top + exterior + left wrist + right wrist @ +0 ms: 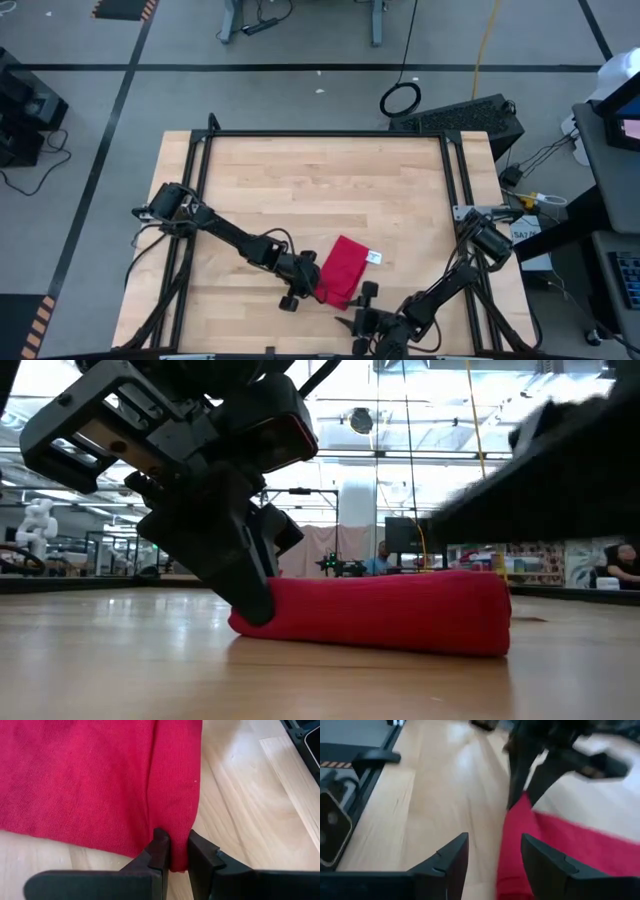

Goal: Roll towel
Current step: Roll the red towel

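The wooden table (320, 200) fills the middle of the high view, and the towel (343, 268) lies on it near the front edge, a little right of centre, between the two arms. From above, the towel is a bright red oblong set at a slant, with a small white tag (374, 258) at its right edge. The low view shows what the high view cannot: the cloth is a thick, rounded bundle lying flat on the wood (390, 615), with a blunt right end and a tapered left end. The left wrist view adds the fine knit of the fabric (90, 780) and a lengthwise fold running toward the fingers, with a narrow folded strip to one side of it. The left gripper (310, 285) reaches in from the left and sits at the towel's near left end; its fingers (161, 851) stand narrow, pinching the end of that folded strip between them, and in the low view the same gripper (250, 600) presses down on the left end of the bundle. The right gripper (362, 310) is at the table's front edge, just near and right of the towel's near end, its upper fingertip over the edge of the cloth as seen from above. In its own wrist view the right fingers (451, 857) stand fairly wide apart with the end of the red cloth showing between them, the rest of it lies just ahead of them, and the other arm's fingers show beyond, blurred.
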Available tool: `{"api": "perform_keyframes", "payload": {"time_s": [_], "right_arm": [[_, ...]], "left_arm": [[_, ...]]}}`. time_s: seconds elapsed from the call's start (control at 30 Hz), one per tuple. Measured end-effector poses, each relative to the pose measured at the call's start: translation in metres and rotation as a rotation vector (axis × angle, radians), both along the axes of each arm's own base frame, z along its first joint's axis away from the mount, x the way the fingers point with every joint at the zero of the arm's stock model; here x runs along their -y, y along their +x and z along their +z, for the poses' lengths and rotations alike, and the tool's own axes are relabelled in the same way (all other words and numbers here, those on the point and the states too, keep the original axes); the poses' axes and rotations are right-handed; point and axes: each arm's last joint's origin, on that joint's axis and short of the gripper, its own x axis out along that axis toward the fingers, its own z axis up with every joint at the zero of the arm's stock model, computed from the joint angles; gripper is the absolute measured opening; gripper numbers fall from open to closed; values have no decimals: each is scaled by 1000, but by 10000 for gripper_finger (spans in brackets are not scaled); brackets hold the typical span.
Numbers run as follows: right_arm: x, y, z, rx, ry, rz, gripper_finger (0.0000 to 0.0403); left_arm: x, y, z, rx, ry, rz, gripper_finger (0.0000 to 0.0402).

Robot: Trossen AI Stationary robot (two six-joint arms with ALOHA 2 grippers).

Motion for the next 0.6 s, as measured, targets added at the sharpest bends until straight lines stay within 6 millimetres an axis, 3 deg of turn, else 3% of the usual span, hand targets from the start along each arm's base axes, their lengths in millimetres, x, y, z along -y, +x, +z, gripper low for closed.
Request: {"api": "perform_keyframes", "payload": {"time_s": [0.23,0.6], "right_arm": [[1,-1,-23,-22,24,-44,171],[-1,-9,-25,-10,-26,-81,171]], "left_arm": [[0,0,0,-1,4,2,51],[0,-1,-1,-21,-4,24,51]]}}
